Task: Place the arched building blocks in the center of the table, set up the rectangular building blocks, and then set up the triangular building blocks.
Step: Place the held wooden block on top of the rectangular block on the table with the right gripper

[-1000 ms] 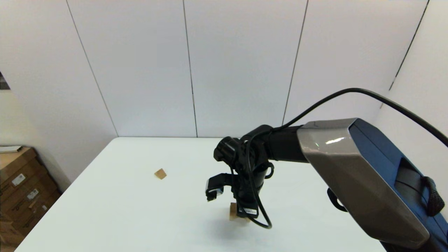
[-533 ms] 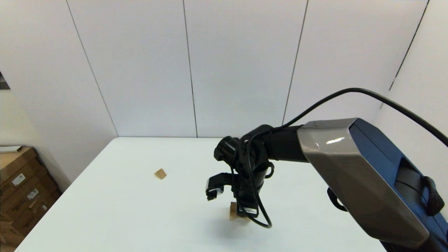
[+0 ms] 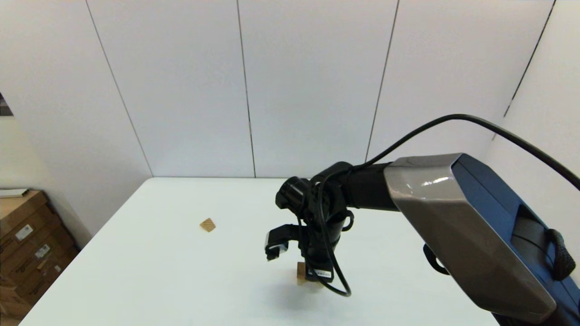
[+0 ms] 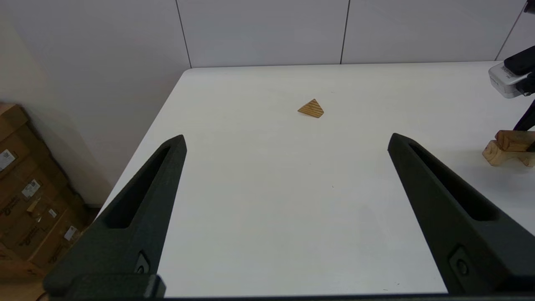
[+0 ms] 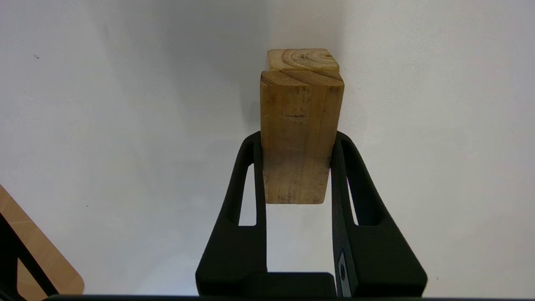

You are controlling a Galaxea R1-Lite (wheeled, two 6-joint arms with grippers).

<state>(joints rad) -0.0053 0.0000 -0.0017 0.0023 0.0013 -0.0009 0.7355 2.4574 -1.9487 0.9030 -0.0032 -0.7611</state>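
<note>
While right gripper (image 5: 297, 167) hangs over mid surface (image 3: 181, 271), I see jaws closed on rectangular block (image 5: 299, 138), lying along top of arched block (image 4: 497, 154). Triangular block (image 4: 311, 109) lies alone toward far left. Left gripper (image 4: 288, 167) parked near surface's left edge, jaws spread wide, holding nothing. No containers on surface.

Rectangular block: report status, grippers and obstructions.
Right gripper shut on the rectangular block, over the arched block. Left gripper open, parked clear. Triangular block untouched. Nothing in the way.
</note>
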